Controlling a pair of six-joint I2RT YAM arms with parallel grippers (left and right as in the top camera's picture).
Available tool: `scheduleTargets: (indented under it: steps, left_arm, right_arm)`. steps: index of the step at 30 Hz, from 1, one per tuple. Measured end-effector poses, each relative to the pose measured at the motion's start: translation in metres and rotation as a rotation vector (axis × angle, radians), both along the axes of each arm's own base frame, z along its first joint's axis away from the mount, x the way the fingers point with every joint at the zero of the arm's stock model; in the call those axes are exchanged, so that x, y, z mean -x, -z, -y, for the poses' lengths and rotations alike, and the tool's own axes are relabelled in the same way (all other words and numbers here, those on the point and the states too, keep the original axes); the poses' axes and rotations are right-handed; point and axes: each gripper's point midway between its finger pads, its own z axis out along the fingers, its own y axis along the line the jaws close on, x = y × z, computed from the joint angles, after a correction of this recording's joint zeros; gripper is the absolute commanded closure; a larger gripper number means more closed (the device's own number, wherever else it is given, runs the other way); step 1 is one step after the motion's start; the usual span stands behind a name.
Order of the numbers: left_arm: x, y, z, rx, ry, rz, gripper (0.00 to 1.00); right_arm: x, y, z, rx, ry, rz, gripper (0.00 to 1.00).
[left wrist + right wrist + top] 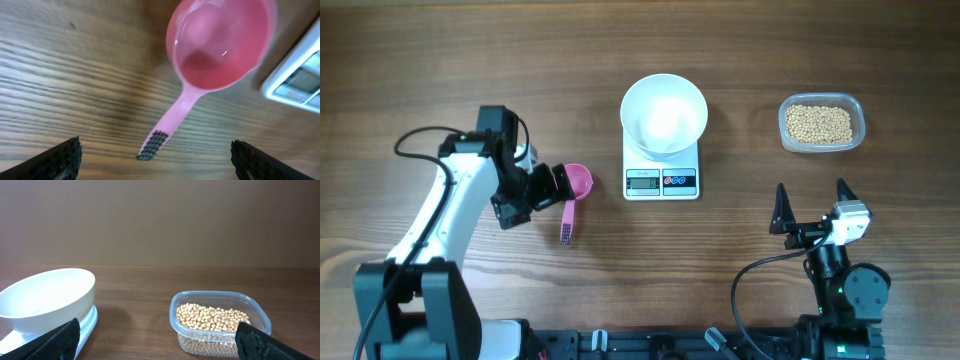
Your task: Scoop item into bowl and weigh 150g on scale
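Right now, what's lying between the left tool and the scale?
A pink scoop lies there, just ahead of the open left tool, its cup end nearest the scale. The overhead view shows it.

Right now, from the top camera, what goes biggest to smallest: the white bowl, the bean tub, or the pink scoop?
1. white bowl
2. bean tub, nearly as wide as the bowl but shorter
3. pink scoop, small cup and thin handle

The brown table (pixel 440 60) is matt wood. The round pink scoop (pixel 220 45) is glossy translucent plastic; the small tan beans (pixel 212 317) look matt, their tub (pixel 173 322) clear plastic.
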Motion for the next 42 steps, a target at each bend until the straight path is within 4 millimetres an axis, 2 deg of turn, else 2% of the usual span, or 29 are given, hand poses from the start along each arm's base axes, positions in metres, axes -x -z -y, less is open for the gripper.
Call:
scheduleTargets:
  steps: [4,14,16,24,38,42]
  left_arm:
    - [0.004,0.014,0.011,0.067,0.04,-0.001,0.0]
    - [-0.014,0.014,0.02,0.123,0.087,0.086,0.01]
    - [-0.015,0.017,0.021,0.127,0.09,0.082,0.04]
    - [-0.008,0.044,0.021,0.134,0.095,-0.012,0.06]
    - [-0.009,0.043,0.026,0.17,0.164,0.015,0.12]
    - [-0.01,0.043,0.026,0.17,0.172,0.021,0.09]
  right_arm:
    - [0.0,0.0,0.0,0.0,0.0,0.0,0.0]
    - [0.0,0.0,0.0,0.0,0.0,0.0,0.0]
    - [0.0,0.0,0.0,0.0,0.0,0.0,0.0]
    - [0.0,0.0,0.0,0.0,0.0,0.0,0.0]
    - [0.0,0.0,0.0,0.0,0.0,0.0,0.0]
    - [0.0,0.0,0.0,0.0,0.0,0.0,0.0]
